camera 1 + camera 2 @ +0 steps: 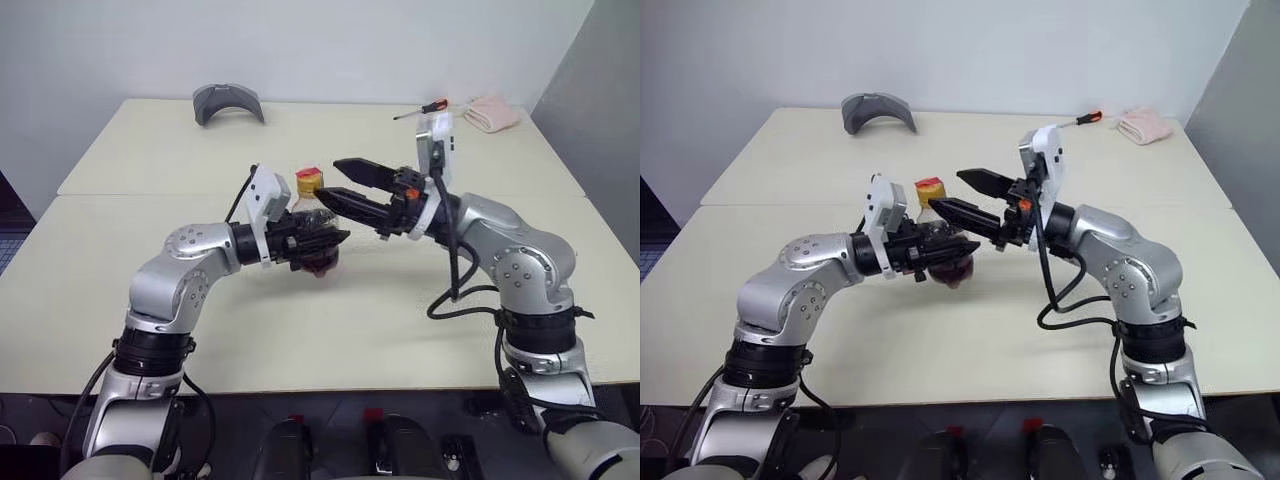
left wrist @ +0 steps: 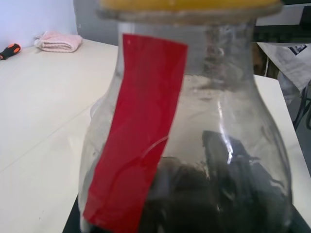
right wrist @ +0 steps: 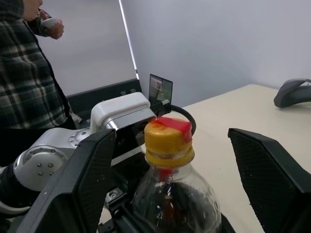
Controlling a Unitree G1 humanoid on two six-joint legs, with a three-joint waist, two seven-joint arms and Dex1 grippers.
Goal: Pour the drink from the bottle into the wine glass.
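Observation:
My left gripper (image 1: 328, 240) is shut on the bottle (image 1: 316, 225), holding its rounded body upright a little above the table (image 1: 330, 330). The bottle is clear plastic with a red strip (image 2: 138, 136) down its neck and a yellow cap (image 3: 167, 138). The dark drink (image 2: 204, 199) fills its lower part. My right gripper (image 1: 328, 178) stands open and reaches in from the right at cap height. In the right wrist view one black finger (image 3: 92, 179) stands on each side of the cap, apart from it. The wine glass is out of view.
At the table's far edge lie a grey curved object (image 1: 228, 102), a red-handled screwdriver (image 1: 422, 108) and a pink cloth (image 1: 492, 113). A person in a plaid shirt (image 3: 24, 73) stands beyond the left arm in the right wrist view.

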